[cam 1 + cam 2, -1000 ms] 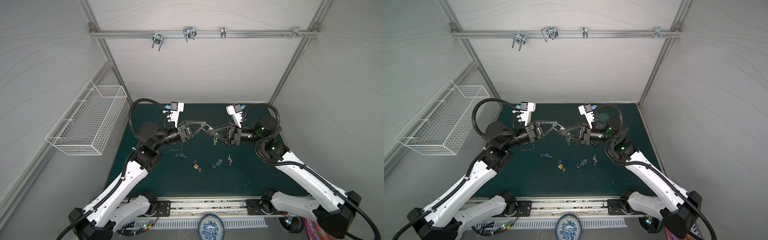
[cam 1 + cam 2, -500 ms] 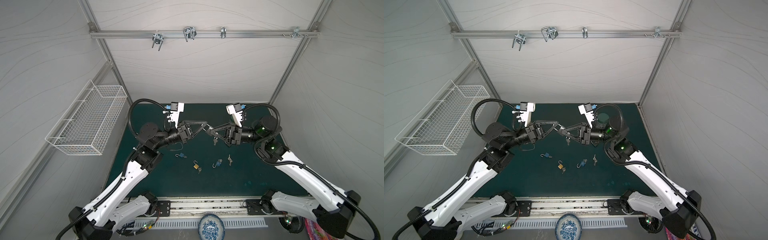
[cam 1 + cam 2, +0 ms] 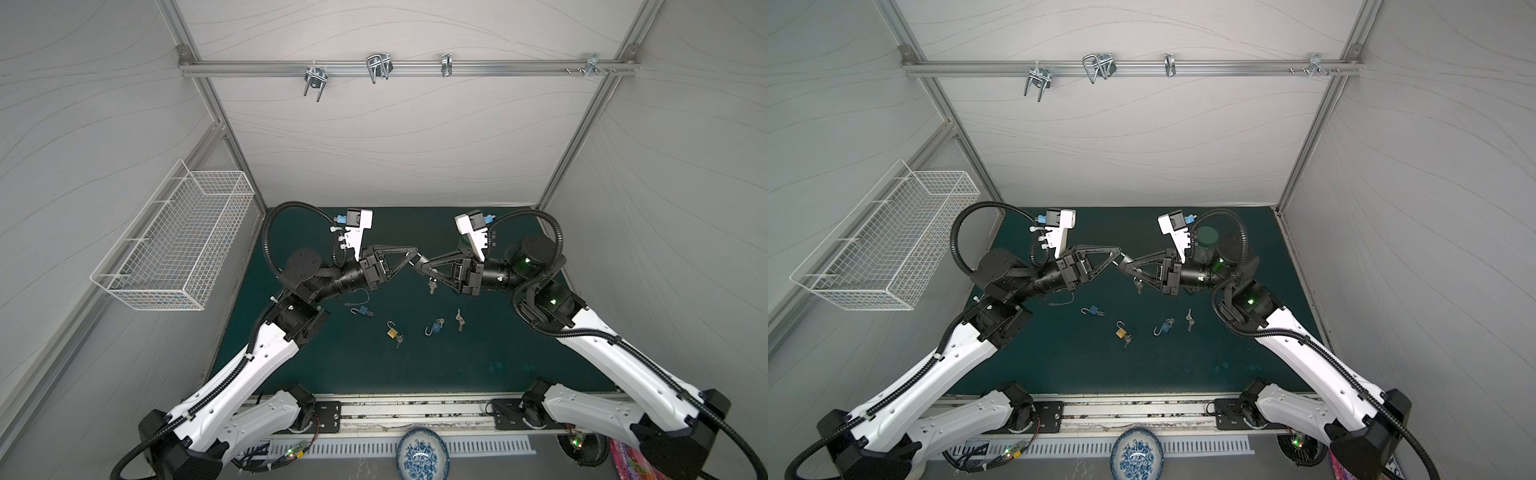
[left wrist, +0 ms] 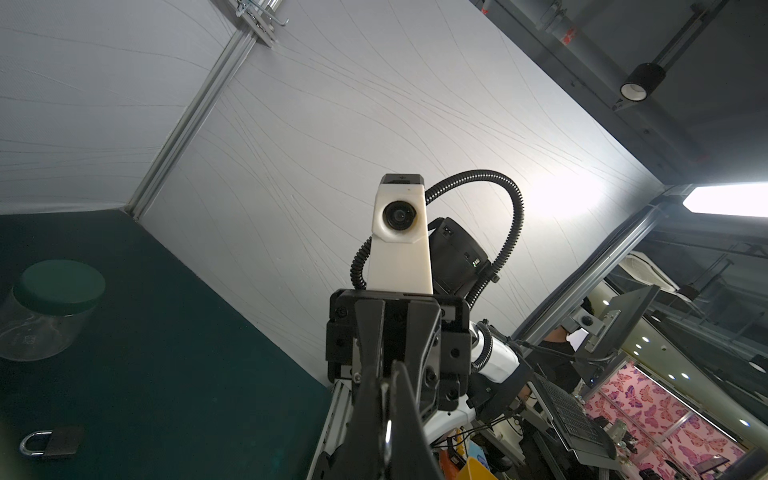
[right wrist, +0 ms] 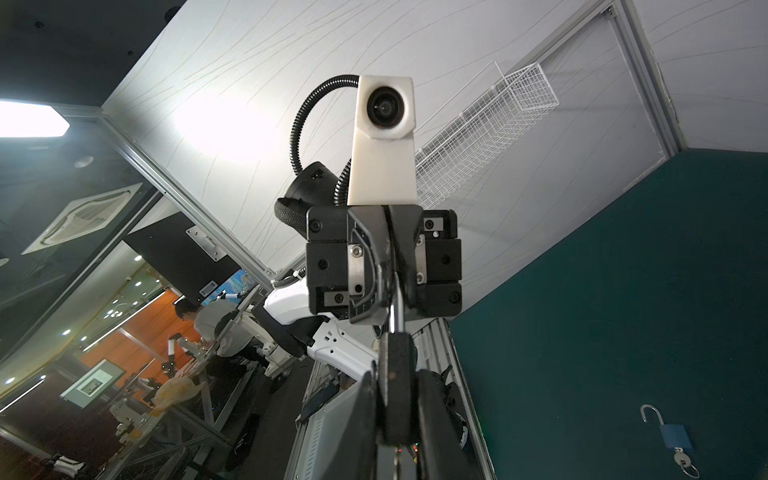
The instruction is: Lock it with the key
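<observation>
Two black hands meet tip to tip above the middle of the dark green table (image 3: 478,365). The left hand (image 3: 412,258) is closed tight on the thin silver metal shackle (image 5: 394,320) of a dark block-shaped padlock (image 5: 395,374). The right hand (image 3: 420,266) clamps that padlock's body between its flat fingers. One small bunch of silver keys (image 3: 432,284) hangs just below the right hand.

Nearer on the table lie three small padlocks, each with its hooked shackle open. A blue padlock (image 3: 363,310) is on the left, a brass padlock (image 3: 391,331) in the middle and a second blue padlock (image 3: 435,327) on the right. One loose bunch of keys (image 3: 459,319) lies just right of them. A fourth padlock, dark with a silver shackle (image 4: 54,442), lies on the far right part of the table, as does one clear round jar with a green lid (image 4: 54,307). One white wire basket (image 3: 174,249) hangs on the left wall.
</observation>
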### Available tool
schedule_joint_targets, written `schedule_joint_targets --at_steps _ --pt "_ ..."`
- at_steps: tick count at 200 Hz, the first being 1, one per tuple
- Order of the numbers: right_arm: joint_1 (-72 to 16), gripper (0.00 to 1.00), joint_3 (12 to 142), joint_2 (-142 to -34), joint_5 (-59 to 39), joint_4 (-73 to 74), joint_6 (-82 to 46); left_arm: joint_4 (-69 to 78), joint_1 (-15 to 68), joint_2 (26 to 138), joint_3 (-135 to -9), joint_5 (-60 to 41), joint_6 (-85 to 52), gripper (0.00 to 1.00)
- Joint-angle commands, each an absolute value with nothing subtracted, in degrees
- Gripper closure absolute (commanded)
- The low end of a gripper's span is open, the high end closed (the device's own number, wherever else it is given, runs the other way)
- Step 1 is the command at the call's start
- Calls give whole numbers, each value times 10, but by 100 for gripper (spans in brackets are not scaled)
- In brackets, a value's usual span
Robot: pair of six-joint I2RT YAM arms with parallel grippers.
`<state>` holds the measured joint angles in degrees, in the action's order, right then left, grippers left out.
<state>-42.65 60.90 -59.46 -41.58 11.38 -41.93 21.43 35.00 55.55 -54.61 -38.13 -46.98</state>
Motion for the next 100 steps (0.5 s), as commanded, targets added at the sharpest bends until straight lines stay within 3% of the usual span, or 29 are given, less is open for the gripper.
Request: schedule_joint_targets --at_steps 1,100 --pt "-433 100 632 -599 -389 190 -445 178 370 561 -537 -421 -458 100" --pt "-444 100 699 -654 -386 209 -438 155 454 598 -510 -443 -430 100"
